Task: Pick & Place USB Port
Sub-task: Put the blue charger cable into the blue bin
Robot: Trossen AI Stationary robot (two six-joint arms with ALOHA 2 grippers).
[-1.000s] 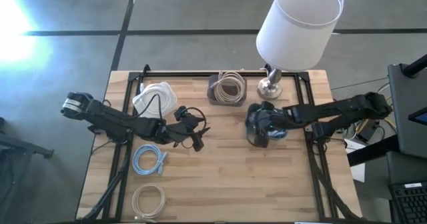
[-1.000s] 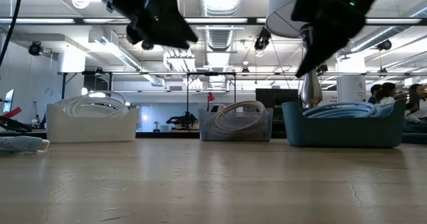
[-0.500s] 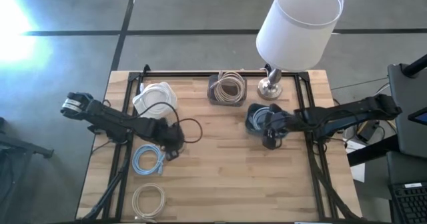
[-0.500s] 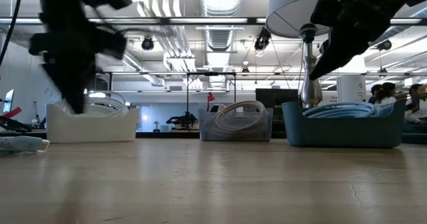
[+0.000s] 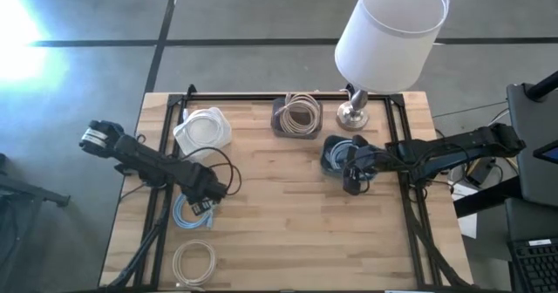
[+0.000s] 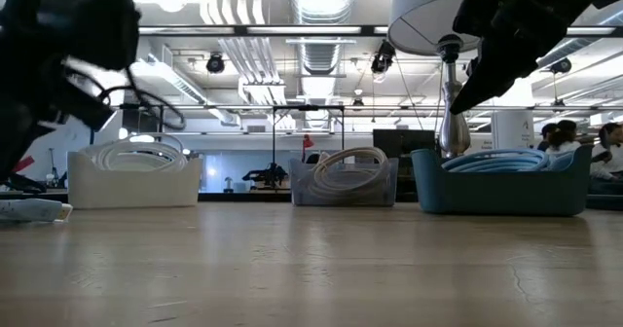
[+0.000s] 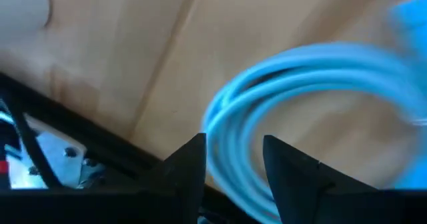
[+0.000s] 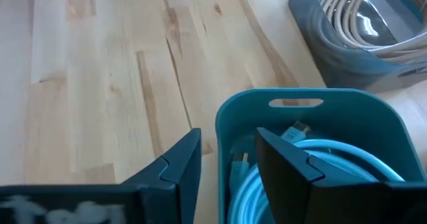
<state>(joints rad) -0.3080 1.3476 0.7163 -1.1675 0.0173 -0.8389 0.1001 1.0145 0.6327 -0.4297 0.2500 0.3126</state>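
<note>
A coil of light blue cable point(image 5: 193, 211) lies flat on the table near its left side; the left wrist view shows the coil point(image 7: 303, 94) close up. My left gripper point(image 5: 203, 201) hangs over the coil's far right part, and its fingers point(image 7: 233, 147) stand open above the loops, raised off the table. A teal bin point(image 5: 336, 153) with blue cable inside sits right of the table's centre. My right gripper point(image 5: 353, 180) is open point(image 8: 227, 141) just near of the bin's rim point(image 8: 293, 97) and above it point(image 6: 475, 79).
A white bin point(image 5: 202, 127) of white cable and a grey bin point(image 5: 296, 117) of beige cable stand along the far edge. A lamp base point(image 5: 353, 112) with a big white shade point(image 5: 388, 27) stands far right. A pale cable coil point(image 5: 193, 261) lies near the near-left corner.
My left gripper has swung from the table's middle toward the left and near edges and now hangs over the blue coil. My right gripper has shifted only a little at the teal bin, then held still.
</note>
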